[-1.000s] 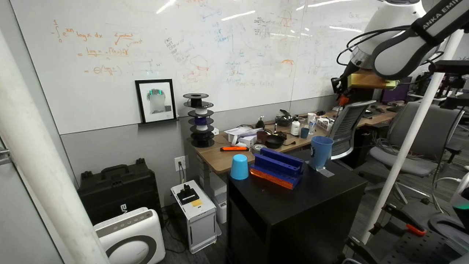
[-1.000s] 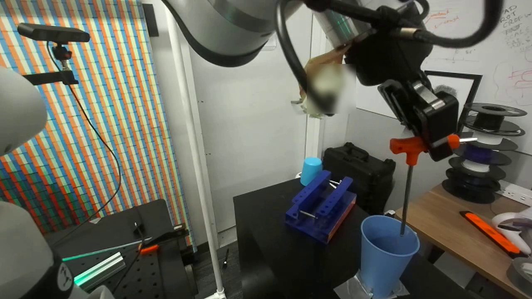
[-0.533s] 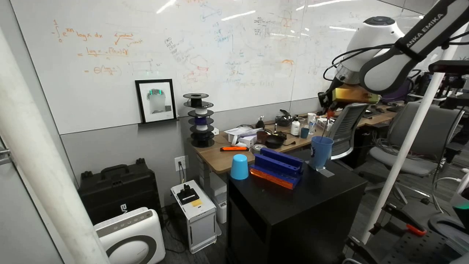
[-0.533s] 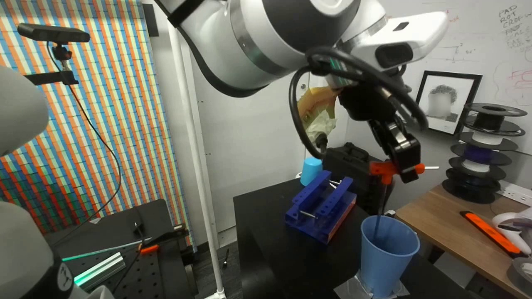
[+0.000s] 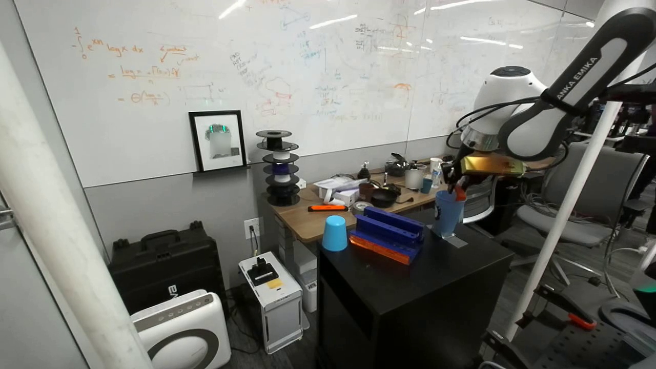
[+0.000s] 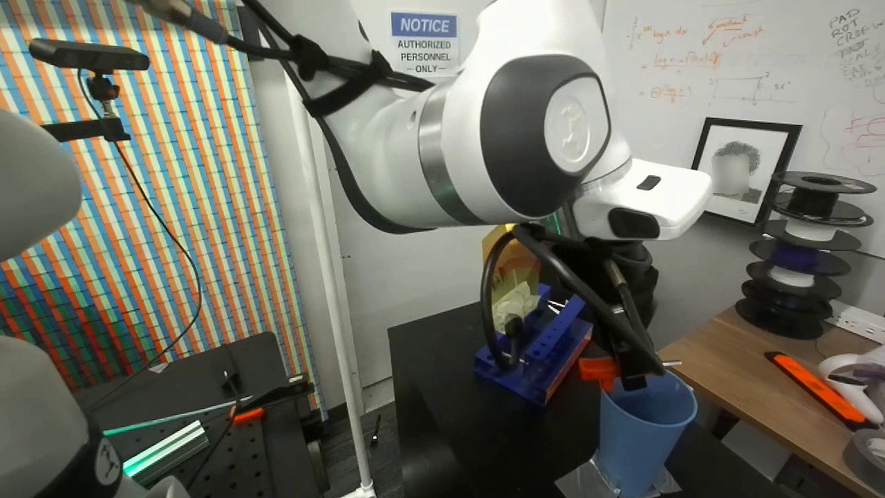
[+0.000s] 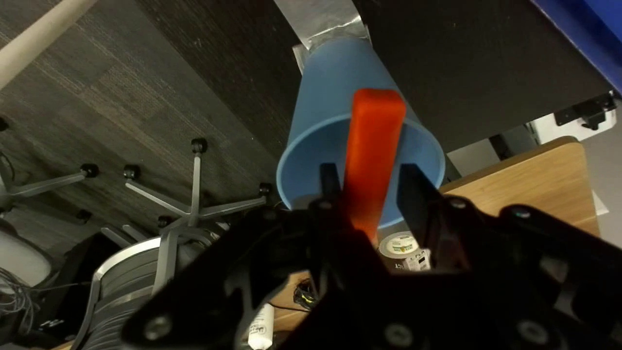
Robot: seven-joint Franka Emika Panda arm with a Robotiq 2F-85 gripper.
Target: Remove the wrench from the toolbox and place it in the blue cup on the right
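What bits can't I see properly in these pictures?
Wrench: lower part hidden by the cup in both exterior views.
Cup's inside bottom: hidden by its own wall there.
Toolbox: cut off by the wrist view's right edge.
Blue writing: too small in an exterior view.

The wrench handle (image 7: 374,146) and the blue cup (image 6: 639,449) look like smooth plastic. The toolbox (image 5: 389,230) looks like plastic with a bit of shine. The silver tape (image 7: 320,17) shines like metal. The worktop (image 5: 405,284) looks dull. The desk (image 7: 539,187) looks like wood. The whiteboard (image 5: 318,66) is shiny.
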